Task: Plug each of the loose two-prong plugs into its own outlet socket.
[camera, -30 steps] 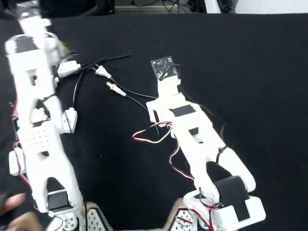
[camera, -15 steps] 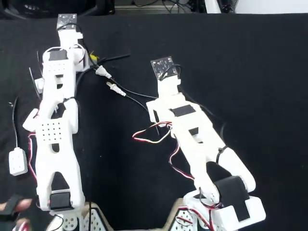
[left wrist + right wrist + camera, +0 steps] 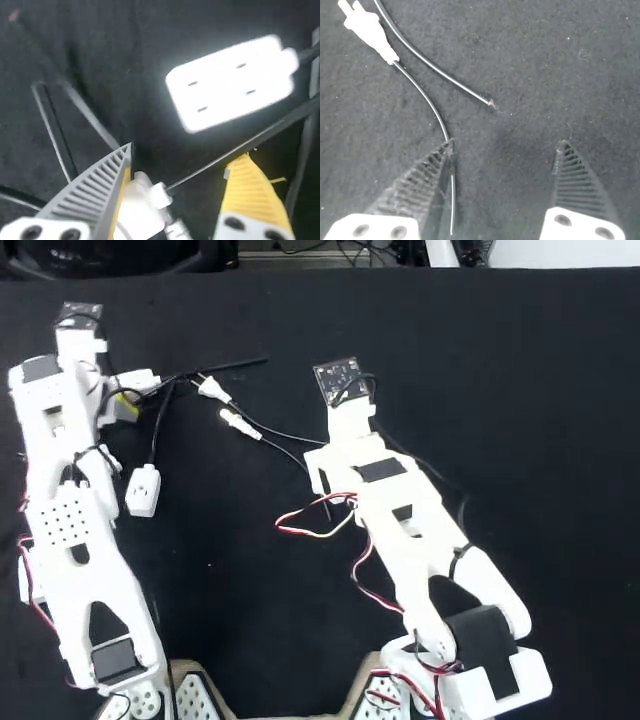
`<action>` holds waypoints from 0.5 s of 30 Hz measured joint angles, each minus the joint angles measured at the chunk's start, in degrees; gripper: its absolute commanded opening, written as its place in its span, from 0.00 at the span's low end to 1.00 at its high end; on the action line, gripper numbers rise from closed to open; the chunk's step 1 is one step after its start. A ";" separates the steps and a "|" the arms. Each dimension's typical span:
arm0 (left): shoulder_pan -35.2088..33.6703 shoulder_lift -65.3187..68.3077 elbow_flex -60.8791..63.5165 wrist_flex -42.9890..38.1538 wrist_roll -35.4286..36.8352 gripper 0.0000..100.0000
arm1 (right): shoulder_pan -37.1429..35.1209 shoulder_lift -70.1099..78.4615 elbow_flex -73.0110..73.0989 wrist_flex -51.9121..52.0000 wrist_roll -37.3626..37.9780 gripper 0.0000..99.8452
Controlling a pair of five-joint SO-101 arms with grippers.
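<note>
White plugs (image 3: 210, 389) both lie loose at ten o'clock, neither in an outlet (image 3: 227, 82); I judge nothing done. Left gripper (image 3: 184, 152) and right gripper (image 3: 506, 145) gape.

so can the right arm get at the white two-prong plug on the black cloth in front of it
Probably yes. The right gripper is open over bare black cloth, and the white two-prong plug lies loose just beyond it, uncovered; only its thin black cable runs past one fingertip.
</note>
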 measured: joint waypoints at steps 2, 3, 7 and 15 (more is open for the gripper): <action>-0.97 0.00 0.00 0.44 -0.70 0.28 | 0.00 0.00 0.00 0.00 0.00 0.30; -1.05 0.00 -0.26 0.79 -0.79 0.27 | 0.00 0.00 0.00 0.00 0.00 0.30; -1.32 0.18 -5.80 3.87 0.00 0.27 | 0.00 0.00 0.00 0.00 0.00 0.30; 3.16 0.18 -19.34 4.66 10.90 0.27 | 0.00 0.00 0.00 0.00 0.00 0.30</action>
